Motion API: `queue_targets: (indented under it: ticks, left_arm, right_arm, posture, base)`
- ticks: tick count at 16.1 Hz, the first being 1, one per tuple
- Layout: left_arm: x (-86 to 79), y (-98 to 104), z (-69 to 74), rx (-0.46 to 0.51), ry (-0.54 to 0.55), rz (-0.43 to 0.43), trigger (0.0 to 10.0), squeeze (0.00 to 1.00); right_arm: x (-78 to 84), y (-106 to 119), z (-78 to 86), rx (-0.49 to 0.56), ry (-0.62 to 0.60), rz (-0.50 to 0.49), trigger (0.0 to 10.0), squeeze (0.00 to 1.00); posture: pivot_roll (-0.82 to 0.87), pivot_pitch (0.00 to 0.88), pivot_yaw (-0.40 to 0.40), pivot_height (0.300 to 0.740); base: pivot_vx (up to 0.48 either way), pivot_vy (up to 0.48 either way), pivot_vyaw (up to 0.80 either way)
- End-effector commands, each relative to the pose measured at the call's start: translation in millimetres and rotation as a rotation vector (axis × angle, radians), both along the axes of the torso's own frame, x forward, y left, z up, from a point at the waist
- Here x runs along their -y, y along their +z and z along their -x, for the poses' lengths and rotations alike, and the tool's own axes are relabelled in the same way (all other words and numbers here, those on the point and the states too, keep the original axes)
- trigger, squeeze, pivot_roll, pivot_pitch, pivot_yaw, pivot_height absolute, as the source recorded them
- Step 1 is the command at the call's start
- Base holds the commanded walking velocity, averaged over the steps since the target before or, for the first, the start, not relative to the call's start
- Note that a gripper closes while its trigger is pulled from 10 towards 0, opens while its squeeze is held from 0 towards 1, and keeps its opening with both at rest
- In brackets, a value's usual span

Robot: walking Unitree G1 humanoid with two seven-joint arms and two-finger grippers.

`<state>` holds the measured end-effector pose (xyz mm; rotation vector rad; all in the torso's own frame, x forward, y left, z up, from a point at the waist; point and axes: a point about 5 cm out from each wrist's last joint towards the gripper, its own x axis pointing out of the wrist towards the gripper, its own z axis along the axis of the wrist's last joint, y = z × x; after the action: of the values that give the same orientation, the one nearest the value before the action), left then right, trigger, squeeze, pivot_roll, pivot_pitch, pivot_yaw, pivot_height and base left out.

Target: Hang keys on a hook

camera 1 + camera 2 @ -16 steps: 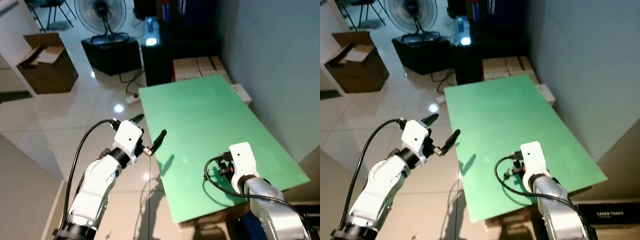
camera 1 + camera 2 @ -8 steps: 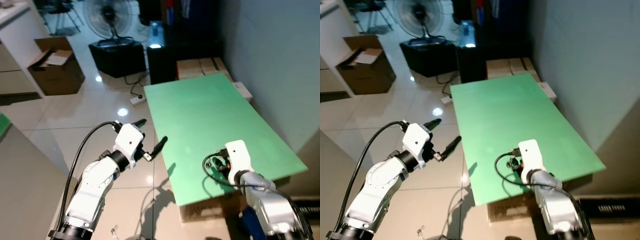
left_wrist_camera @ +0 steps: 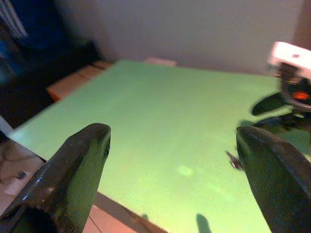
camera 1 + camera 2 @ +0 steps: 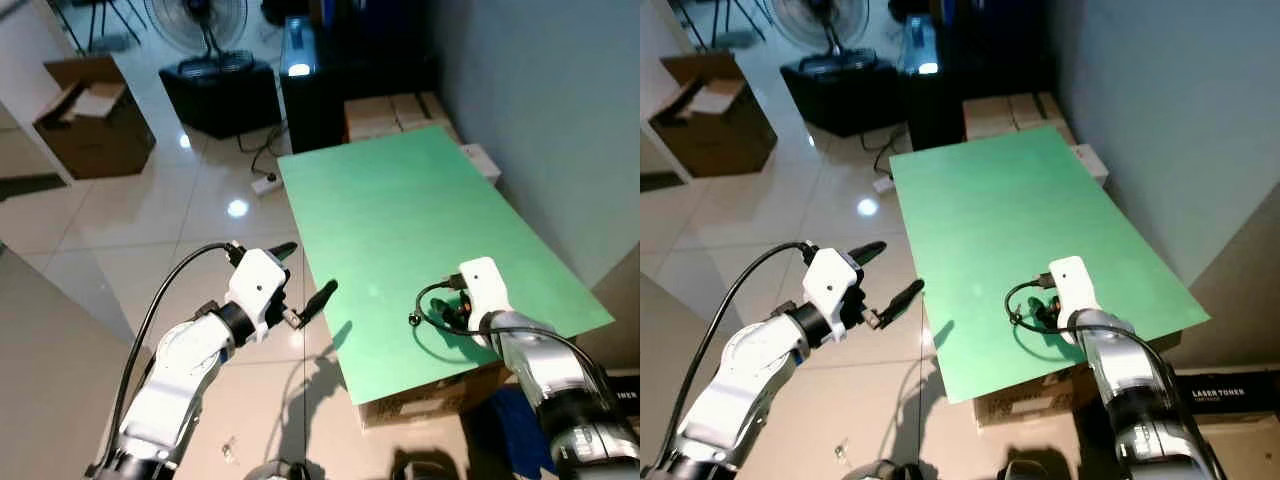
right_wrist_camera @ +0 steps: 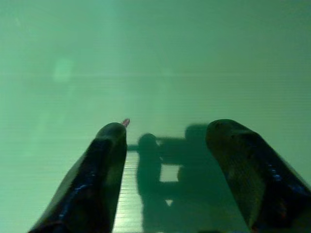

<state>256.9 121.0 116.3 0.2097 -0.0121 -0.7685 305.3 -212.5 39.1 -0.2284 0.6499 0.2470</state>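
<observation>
My left gripper (image 4: 303, 272) hangs open over the tiled floor, just off the left edge of the green table (image 4: 400, 200), and holds nothing. My right gripper (image 5: 167, 127) points down at the near right part of the table. Its fingers (image 5: 104, 160) stand apart over bare green surface with only their shadow between them. Its white wrist (image 4: 480, 283) and a looping black cable (image 4: 425, 308) cover the spot in the eye views. A tiny dark object (image 3: 233, 160) lies on the table near that gripper, too small to identify.
A grey wall (image 4: 540, 90) runs along the table's right side. Cardboard boxes (image 4: 385, 108) sit past its far end, beside a black cabinet (image 4: 220, 95) and a fan (image 4: 195, 15). An open carton (image 4: 85, 120) stands on the floor at the left. A power strip (image 4: 265, 183) lies on the tiles.
The whole view has shifted as the camera moved. The right gripper has come down closer to the table, and the left one stays open.
</observation>
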Motion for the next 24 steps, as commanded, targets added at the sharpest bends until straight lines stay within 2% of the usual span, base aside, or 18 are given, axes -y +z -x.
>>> queue_targets:
  ticks: [1,4,7,8,10,12,16,20,24]
  left_arm:
    - [-2.6,0.5,4.4,-0.022,-0.022,-0.014,10.0,0.0]
    - [-5.5,0.1,9.8,-0.044,-0.052,-0.033,10.0,0.0]
    - [-15.1,12.8,9.3,-0.02,-0.021,-0.024,10.0,0.0]
    - [-20.2,19.9,8.0,-0.02,-0.011,-0.022,10.0,0.0]
    - [-27.7,24.2,12.9,-0.043,-0.057,-0.049,10.0,0.0]
    - [-30.7,25.3,15.5,-0.059,-0.069,-0.055,10.0,0.0]
    - [-27.3,26.0,15.8,-0.074,-0.099,-0.068,10.0,0.0]
    - [-24.5,29.1,15.3,-0.072,-0.102,-0.052,10.0,0.0]
    - [-18.5,28.1,16.2,-0.072,-0.105,-0.034,10.0,0.0]
  right_arm:
    - [-3.8,-0.5,-3.6,0.004,0.045,0.004,10.0,0.0]
    - [-5.9,1.9,-10.5,0.016,0.086,0.038,10.0,0.0]
    - [-3.0,12.2,-26.1,0.058,0.08,0.089,10.0,0.0]
    - [-3.1,15.3,-30.2,0.059,0.095,0.099,10.0,0.0]
    - [-7.3,16.6,-32.8,0.01,0.165,0.107,10.0,0.0]
    - [-7.0,18.0,-35.8,0.001,0.175,0.129,10.0,0.0]
    - [-8.6,15.9,-36.5,-0.039,0.183,0.147,10.0,0.0]
    - [-8.5,20.0,-38.0,-0.07,0.209,0.087,10.0,0.0]
    - [-3.0,27.6,-39.2,-0.092,0.278,0.091,10.0,0.0]
  posture:
    - [-0.01,0.131,0.11,0.74]
    - [0.01,0.163,0.116,0.74]
    - [0.05,0.223,0.129,0.74]
    - [0.08,0.274,0.132,0.74]
    - [0.09,0.286,0.149,0.74]
    - [0.09,0.286,0.151,0.74]
    - [0.08,0.273,0.16,0.74]
    - [0.06,0.273,0.142,0.74]
    - [0.03,0.275,0.118,0.74]
  base:
    - [0.0,0.0,0.0]
    - [0.0,0.0,0.0]
    - [0.0,0.0,0.0]
    - [0.0,0.0,0.0]
    - [0.0,0.0,0.0]
    - [0.0,0.0,0.0]
    - [0.0,0.0,0.0]
    - [0.0,0.0,0.0]
    - [0.0,0.0,0.0]
